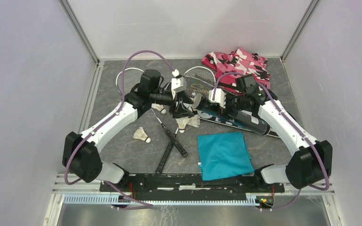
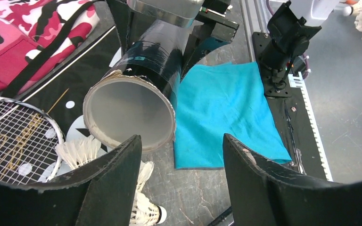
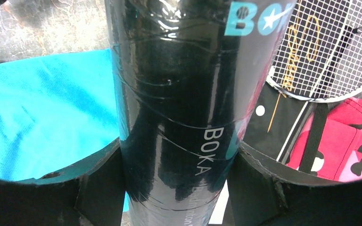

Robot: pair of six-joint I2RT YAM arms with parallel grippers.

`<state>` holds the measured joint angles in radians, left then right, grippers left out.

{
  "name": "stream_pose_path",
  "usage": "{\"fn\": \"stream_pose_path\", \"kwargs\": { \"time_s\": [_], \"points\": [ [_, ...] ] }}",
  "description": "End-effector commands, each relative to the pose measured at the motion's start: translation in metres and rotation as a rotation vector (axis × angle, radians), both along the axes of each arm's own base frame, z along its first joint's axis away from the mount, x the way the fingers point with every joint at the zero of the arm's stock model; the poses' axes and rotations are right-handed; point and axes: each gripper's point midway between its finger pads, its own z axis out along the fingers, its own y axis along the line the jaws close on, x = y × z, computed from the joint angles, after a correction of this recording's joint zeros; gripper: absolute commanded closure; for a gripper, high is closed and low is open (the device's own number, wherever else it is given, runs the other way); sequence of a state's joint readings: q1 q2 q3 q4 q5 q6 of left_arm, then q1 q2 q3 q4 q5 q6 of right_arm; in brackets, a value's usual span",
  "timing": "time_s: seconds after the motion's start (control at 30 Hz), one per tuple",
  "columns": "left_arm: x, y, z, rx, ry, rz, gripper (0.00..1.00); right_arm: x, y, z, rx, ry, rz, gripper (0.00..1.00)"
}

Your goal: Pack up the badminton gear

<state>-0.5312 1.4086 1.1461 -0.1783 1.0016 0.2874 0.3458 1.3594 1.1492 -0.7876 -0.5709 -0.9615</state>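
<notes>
Looking through the right wrist camera, the right gripper (image 3: 176,157) is clamped around the black BOKA tube (image 3: 179,94) at mid-body, one finger on each side. The tube is held above the black racquet bag (image 3: 290,113). Its glossy wrap looks slippery. It is probably light, hollow and stiff along its length but easy to crush, so a moderate squeeze away from the ends seems right.

The left wrist camera shows what that view cannot: the tube's open mouth, frayed at the rim, pointing at the left gripper (image 2: 181,146). That gripper's jaws stand apart with nothing between them. A white shuttlecock (image 2: 78,153) lies just below. Its feathers look fragile (the cork base is the safer hold).

Only the top camera gives the layout. Both arms meet mid-table, more shuttlecocks lie loose near them, and the two racquets (image 1: 172,146) lie with handles crossed and heads mostly in view behind the arms. The open mouth is barely readable from here.
</notes>
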Motion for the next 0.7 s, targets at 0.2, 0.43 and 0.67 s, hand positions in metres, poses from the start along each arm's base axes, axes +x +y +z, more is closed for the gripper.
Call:
{"fn": "stream_pose_path", "kwargs": {
  "time_s": [0.2,0.43,0.67],
  "points": [
    [-0.010,-0.025,-0.001,-0.014,-0.143,-0.121,0.53,-0.009,0.016,0.013,0.070,-0.048,0.088,0.69],
    [-0.022,-0.027,-0.014,0.006,-0.129,-0.162,0.98,-0.009,0.009,0.010,0.036,-0.076,0.085,0.71],
    [-0.046,-0.012,-0.015,0.020,-0.157,-0.238,0.98,-0.013,-0.005,0.002,-0.046,-0.120,0.106,0.73]
  ]
}}
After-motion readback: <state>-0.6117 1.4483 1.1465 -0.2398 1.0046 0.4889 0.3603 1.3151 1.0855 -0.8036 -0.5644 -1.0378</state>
